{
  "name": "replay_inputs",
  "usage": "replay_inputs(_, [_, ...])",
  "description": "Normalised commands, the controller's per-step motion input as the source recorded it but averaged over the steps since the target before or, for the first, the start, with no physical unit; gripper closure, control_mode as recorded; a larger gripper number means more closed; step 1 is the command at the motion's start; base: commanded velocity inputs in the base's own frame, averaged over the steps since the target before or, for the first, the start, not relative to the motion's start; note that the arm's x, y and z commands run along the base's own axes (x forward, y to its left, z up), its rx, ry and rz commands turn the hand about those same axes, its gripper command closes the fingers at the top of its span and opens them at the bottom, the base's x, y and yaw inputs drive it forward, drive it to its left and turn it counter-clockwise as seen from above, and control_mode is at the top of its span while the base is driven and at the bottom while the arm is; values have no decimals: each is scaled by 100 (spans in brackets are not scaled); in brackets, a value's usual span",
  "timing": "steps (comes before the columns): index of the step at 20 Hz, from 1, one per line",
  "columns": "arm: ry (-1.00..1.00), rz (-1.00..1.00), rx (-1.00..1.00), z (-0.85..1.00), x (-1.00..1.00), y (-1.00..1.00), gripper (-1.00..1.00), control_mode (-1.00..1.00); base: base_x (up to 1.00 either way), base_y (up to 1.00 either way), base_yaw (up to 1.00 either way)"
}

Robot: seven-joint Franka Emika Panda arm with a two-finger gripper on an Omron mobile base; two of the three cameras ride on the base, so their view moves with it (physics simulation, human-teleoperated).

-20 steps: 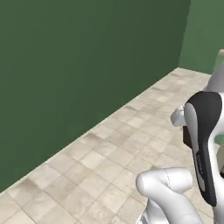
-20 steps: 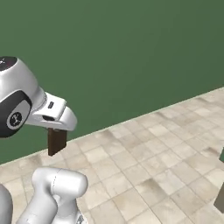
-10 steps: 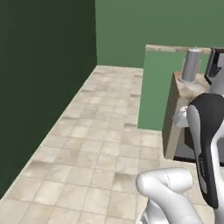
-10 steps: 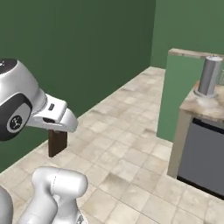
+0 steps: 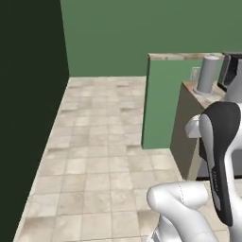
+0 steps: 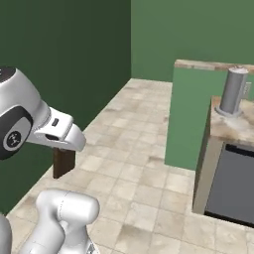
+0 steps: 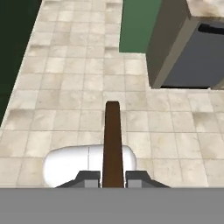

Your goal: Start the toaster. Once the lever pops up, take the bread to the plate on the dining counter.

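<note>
Flat, even rendered light with no visible source and no glare. The left wall (image 5: 28, 118) falls into deep shade, nearly black, while the floor tiles (image 5: 99, 156) stay bright. All views look soft and coarse, with blurred edges throughout.

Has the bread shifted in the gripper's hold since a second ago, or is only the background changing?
No. The bread hangs in the same spot under the shut gripper, judged against the arm; only the room swings past as the base turns.

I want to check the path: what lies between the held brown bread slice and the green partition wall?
Bare beige tiled floor alone, in the hand view, between the thin brown bread slice and the green partition wall.
</note>
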Motion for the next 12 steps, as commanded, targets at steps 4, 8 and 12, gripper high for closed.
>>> replay_inputs(4, [0,0,0,0,0,0,100,100,100,100,-27])
replay_inputs(8, [0,0,0,0,0,0,100,100,100,95,-19])
replay_inputs(12, [0,0,0,0,0,0,100,100,100,93,-19])
